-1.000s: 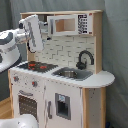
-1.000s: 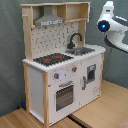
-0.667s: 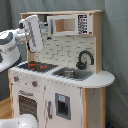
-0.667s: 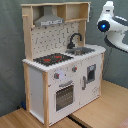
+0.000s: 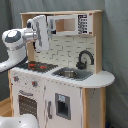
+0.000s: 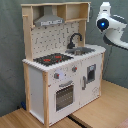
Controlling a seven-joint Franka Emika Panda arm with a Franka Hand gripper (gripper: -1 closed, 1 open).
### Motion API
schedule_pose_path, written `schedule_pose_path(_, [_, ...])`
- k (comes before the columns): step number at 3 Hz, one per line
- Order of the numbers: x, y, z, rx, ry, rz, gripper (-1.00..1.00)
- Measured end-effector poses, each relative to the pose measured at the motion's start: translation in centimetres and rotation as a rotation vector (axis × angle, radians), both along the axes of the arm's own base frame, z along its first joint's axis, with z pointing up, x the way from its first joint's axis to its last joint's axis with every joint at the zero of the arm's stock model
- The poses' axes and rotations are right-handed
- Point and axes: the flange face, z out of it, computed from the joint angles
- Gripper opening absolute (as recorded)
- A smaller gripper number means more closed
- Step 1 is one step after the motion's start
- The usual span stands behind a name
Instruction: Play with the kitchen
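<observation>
Little has moved: arm (image 5: 22, 40) raised beside kitchen (image 6: 60, 75); tool shut or closing; knobs (image 6: 65, 75), oven door (image 6: 64, 95) untouched.

White arm (image 5: 22, 40) raised beside the kitchen (image 5: 62, 75).

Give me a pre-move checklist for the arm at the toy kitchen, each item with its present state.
1. Gripper clear of the stovetop, held out in front of the kitchen: ok.
2. Jaws open or shut: shut or closing.
3. Anything held: cannot tell.
4. Faucet upright over the sink: ok.
5. Oven door shut: ok.
6. Kitchen standing square on the wooden floor: ok.
</observation>
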Motion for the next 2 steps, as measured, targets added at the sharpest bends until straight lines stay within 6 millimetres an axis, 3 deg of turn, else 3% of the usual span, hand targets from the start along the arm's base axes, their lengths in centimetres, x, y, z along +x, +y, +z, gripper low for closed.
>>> schedule_pose_path(1, [1.9,-0.6,0.3,-0.010,0.027,0.054,-1.00])
schedule_pose_path(2, [3.5,0.3,0.5,-0.042,0.067,0.130,-1.00])
